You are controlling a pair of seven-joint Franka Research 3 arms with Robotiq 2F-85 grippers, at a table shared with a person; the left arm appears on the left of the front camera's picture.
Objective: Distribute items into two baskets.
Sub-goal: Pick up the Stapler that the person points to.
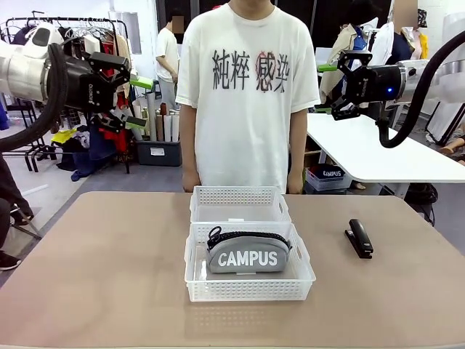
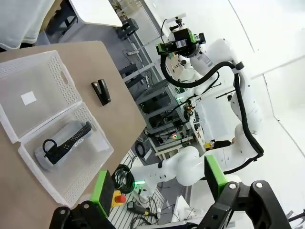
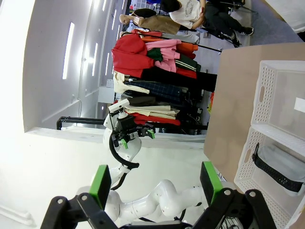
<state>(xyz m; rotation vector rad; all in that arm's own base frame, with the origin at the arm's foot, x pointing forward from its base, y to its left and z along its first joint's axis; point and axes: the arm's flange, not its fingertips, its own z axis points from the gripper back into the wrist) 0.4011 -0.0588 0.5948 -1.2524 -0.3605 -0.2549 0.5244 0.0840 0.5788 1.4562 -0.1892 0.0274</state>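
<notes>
**Pouch in 1 basket, stapler on the table**

Front: both arms hang high over the table point(image 1: 102, 283), the left gripper point(image 1: 138, 102) and right gripper point(image 1: 333, 89) released, jaws spread. The 2 baskets touch end to end. The pouch point(image 1: 245, 254) lies in the near basket point(image 1: 251, 292); the far basket point(image 1: 236, 195) sits before the person point(image 1: 247, 109). The stapler point(image 1: 359, 238) lies to their right, apart.

Left wrist: the stapler lies on bare tabletop beside the baskets.

Right wrist: a clothes rack point(image 3: 157, 62) stands beyond the table.

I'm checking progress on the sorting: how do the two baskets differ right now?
The near basket holds the grey pouch; the far basket holds no item. The near basket sits toward the robot's side, the far basket toward the person. Both are white, rectangular, with perforated rims, set side against side. The stapler lies outside both, on the table.
</notes>
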